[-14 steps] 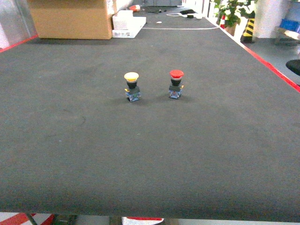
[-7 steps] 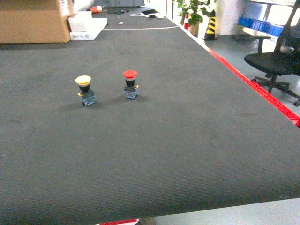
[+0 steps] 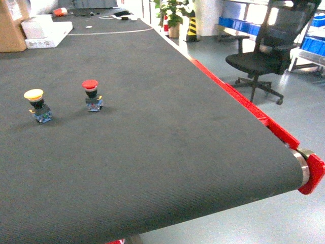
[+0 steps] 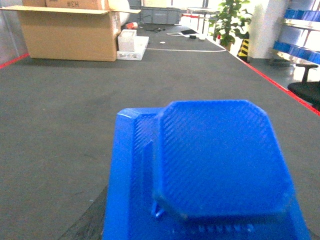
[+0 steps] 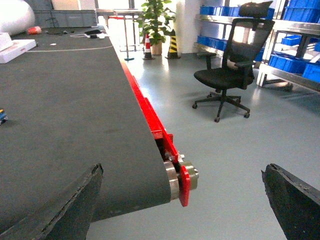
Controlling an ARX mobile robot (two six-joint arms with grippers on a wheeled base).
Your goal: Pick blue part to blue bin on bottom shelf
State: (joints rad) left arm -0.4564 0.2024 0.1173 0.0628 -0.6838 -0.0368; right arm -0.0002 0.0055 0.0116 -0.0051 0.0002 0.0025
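Note:
The blue part [image 4: 220,160], a ribbed blue plastic piece with an octagonal raised face, fills the lower half of the left wrist view. My left gripper [image 4: 200,227] is shut on it, and only one dark finger [image 4: 87,220] shows at its lower left edge. In the right wrist view my right gripper [image 5: 182,205] stands wide open with nothing between its dark fingers [image 5: 65,207], pointing level toward the belt's end roller [image 5: 175,177]. Blue bins [image 5: 300,67] sit on distant steel racks; I cannot tell which one is the task's blue bin. The bottom shelf is in view. Neither gripper appears in the head view.
A wide dark conveyor belt [image 3: 152,137] with a red side rail [image 3: 244,104] fills the head view. A yellow push button [image 3: 36,104] and a red push button [image 3: 92,94] stand on it. A black office chair [image 3: 264,56] stands on the floor to the right. A cardboard box [image 4: 67,30] sits at the belt's far end.
The head view has swung to the right: both push buttons slid toward the left of the picture, and the belt's right edge, the chair and the floor came into sight.

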